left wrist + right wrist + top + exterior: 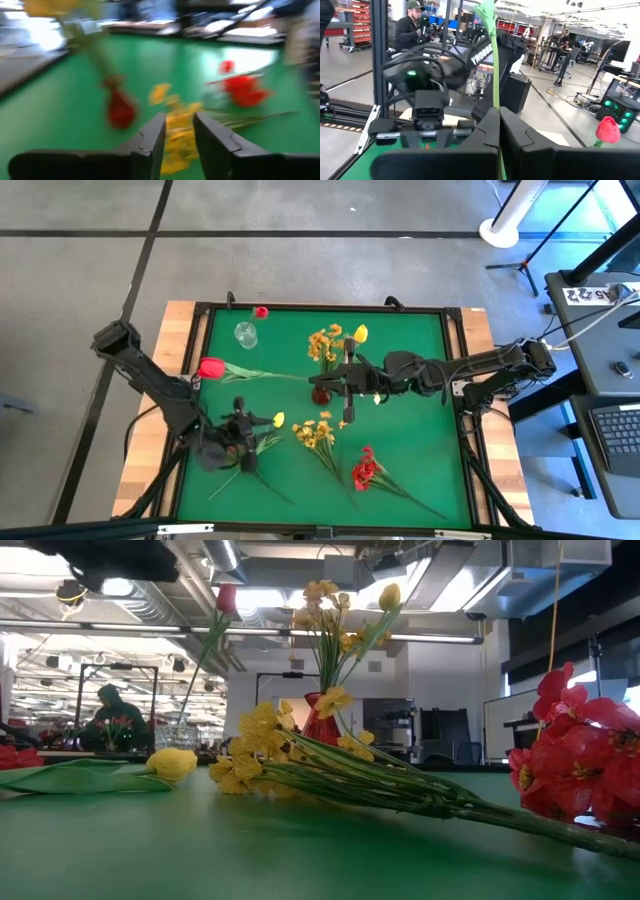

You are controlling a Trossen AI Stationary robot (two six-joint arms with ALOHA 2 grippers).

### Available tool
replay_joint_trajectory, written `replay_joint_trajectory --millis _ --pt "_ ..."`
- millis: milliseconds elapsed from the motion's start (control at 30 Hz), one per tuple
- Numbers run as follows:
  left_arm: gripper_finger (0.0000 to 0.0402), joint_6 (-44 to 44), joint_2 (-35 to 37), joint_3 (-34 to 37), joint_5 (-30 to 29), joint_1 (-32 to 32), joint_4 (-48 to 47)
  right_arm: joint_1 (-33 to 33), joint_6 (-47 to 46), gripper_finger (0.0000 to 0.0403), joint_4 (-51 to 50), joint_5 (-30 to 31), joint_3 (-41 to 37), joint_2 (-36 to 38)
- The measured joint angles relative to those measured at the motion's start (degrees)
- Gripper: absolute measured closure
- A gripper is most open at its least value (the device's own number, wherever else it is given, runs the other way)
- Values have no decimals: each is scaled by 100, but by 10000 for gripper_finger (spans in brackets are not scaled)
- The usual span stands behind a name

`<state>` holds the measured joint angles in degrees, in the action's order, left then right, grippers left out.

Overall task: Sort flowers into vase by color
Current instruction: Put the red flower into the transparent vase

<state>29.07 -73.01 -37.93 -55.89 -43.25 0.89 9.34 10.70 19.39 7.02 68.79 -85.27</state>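
My right gripper (335, 383) (499, 117) hovers above the red vase (320, 393), shut on the stem of a red tulip (210, 367). The red vase stands upright and holds a yellow spray (325, 345) and a yellow tulip (360, 333). A clear glass vase (245, 335) near the far edge holds one red tulip (260, 311). On the green mat lie a yellow tulip (278, 419), a yellow spray (315, 432) and a red spray (365, 470). My left gripper (250, 428) (179, 135) is open, raised beside the lying yellow tulip. My right gripper pinches the red tulip's thin green stem (493, 95) between its two fingers, near the end away from the bloom. The fingers come level from the table's right, across the stem. The flower is lifted; its stem rises from the fingers and runs toward the table's left.
A black frame (200, 330) borders the green mat. The lying flowers fill the near middle of the mat. Bare mat (420, 420) shows under the right arm. People and shelving show in the room beyond the table.
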Motion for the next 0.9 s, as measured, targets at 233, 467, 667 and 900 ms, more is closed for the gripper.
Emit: replay_joint_trajectory --millis 233,467,667,900 --pt "312 -2418 0 1384 2648 885 4613 0 -12 403 -332 -59 -2 97" --pt "312 -3111 5 2009 3259 1668 7138 6 -58 403 -393 -186 -180 540" --pt "312 -3268 44 2000 4026 2148 7777 -55 -334 403 1541 -428 -1373 742" --pt "312 -2767 44 2000 3273 2574 7994 -229 -929 403 4210 -809 -2642 680"
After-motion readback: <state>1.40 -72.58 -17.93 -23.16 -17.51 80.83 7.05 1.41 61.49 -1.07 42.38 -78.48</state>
